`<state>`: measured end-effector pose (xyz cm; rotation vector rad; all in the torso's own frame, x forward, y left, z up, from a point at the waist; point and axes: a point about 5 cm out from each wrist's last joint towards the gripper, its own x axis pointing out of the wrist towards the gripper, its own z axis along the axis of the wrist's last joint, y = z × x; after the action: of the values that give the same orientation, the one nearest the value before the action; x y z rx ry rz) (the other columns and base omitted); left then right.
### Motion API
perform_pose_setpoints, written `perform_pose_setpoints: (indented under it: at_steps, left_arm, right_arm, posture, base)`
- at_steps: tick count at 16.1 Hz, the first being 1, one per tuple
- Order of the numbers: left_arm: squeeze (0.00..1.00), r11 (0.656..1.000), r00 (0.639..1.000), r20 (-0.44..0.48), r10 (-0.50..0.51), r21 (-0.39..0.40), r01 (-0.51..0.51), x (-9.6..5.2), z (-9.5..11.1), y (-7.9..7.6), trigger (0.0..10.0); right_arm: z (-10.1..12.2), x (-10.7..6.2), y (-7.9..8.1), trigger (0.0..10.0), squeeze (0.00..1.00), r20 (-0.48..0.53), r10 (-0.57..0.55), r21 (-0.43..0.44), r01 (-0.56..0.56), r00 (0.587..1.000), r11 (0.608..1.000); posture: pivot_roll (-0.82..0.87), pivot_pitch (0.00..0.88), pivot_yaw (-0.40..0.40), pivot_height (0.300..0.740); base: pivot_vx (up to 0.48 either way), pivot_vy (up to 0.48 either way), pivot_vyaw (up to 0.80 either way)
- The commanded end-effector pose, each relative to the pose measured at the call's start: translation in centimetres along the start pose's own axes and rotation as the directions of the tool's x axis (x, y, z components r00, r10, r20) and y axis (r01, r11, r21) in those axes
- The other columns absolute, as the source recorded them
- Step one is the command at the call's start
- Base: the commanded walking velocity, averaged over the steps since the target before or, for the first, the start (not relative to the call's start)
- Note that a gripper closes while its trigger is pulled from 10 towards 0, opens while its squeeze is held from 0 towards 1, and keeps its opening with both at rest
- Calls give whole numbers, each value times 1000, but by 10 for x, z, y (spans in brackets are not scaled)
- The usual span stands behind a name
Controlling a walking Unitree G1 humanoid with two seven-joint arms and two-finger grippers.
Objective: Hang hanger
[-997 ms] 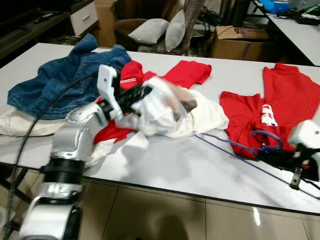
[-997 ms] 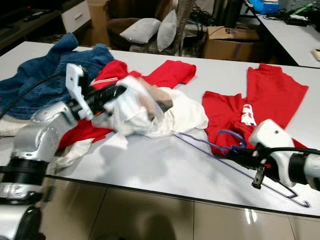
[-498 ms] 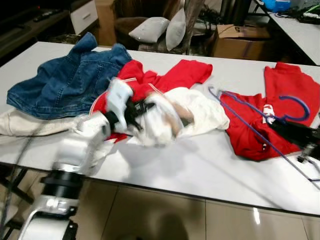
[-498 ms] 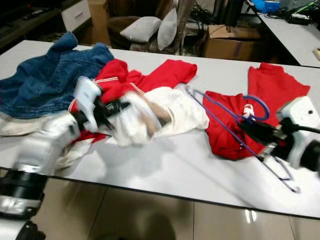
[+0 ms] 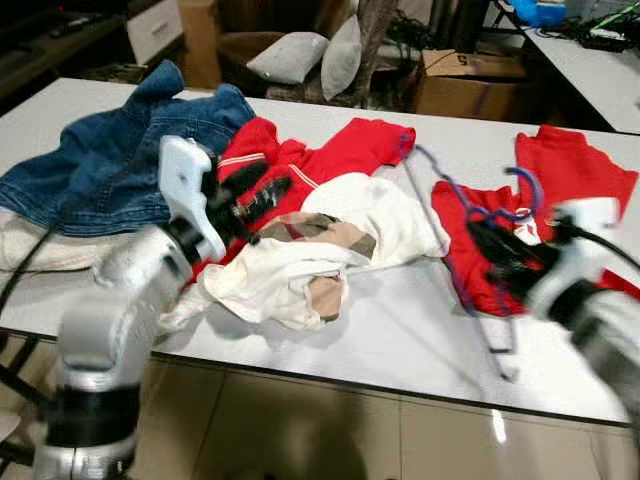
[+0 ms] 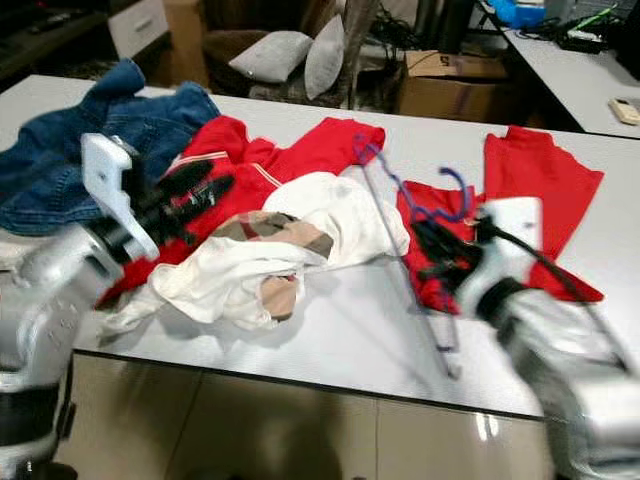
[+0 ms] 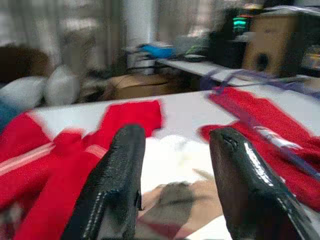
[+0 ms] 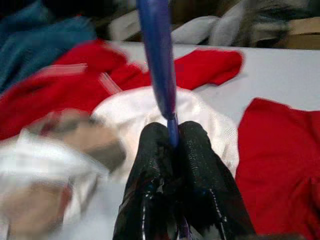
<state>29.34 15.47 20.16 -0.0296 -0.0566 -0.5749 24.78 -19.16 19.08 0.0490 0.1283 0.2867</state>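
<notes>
Two grippers at work: my right gripper (image 8: 172,137) pinches the blue hanger (image 5: 455,205) over the red shirt (image 5: 560,190), my left gripper (image 7: 172,150) spread beside it, having just let go of the white garment (image 5: 330,250).

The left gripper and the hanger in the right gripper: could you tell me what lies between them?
In the left eye view, the white garment lies between the open left gripper and the hanger held by the right gripper.

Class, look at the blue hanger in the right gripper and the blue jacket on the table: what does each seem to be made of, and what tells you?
Blue hanger: probably metal wire with a plastic coating, judging by its thin rod and smooth blue surface. Blue jacket: denim, shown by its mottled indigo cloth and stitched seams.
</notes>
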Motion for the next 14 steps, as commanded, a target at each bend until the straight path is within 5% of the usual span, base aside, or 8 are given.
perform_pose_setpoints:
  at_steps: [1, 3, 4, 7, 12, 14]
  left_arm:
    - [1000, 991, 991, -10, 130, 19, -130, 3, -3, 1, 10000]
    - [1000, 974, 974, -59, 220, 69, -216, 3, -11, 1, 10000]
    - [918, 969, 965, -94, 246, 44, -243, 4, -29, -9, 10000]
    - [576, 958, 957, -74, 281, 72, -276, 3, -41, -18, 10000]
    - [580, 946, 953, -85, 291, 174, -273, -3, -49, -24, 10000]
    - [576, 946, 950, -72, 303, 139, -292, 1, -48, -23, 10000]
  right_arm:
    - [4, 2, 1, 10000, 0, 25, -85, 53, 83, 996, 995]
    - [-4, 3, 1, 10000, 0, 5, -143, 28, 143, 990, 989]
    - [-14, 1, -1, 10000, 0, -18, -244, -76, 242, 970, 967]
    - [-24, 2, 4, 10000, 0, -66, -260, -123, 250, 963, 960]
    - [-30, 7, 17, 10000, 0, -68, -238, -44, 235, 969, 971]
    - [-31, 5, 15, 10000, 0, -69, -291, -48, 288, 954, 956]
  posture:
    - [-32, 0, -42, 740]
    - [-33, 0, -45, 740]
    - [-48, 0, -38, 740]
    - [-43, 0, -36, 740]
    - [-37, 0, -61, 740]
    - [-56, 0, -49, 740]
  base:
    - [0, 0, 0]
    - [0, 0, 0]
    - [0, 0, 0]
    - [0, 0, 0]
    - [0, -162, 0]
    - [0, -270, 0]
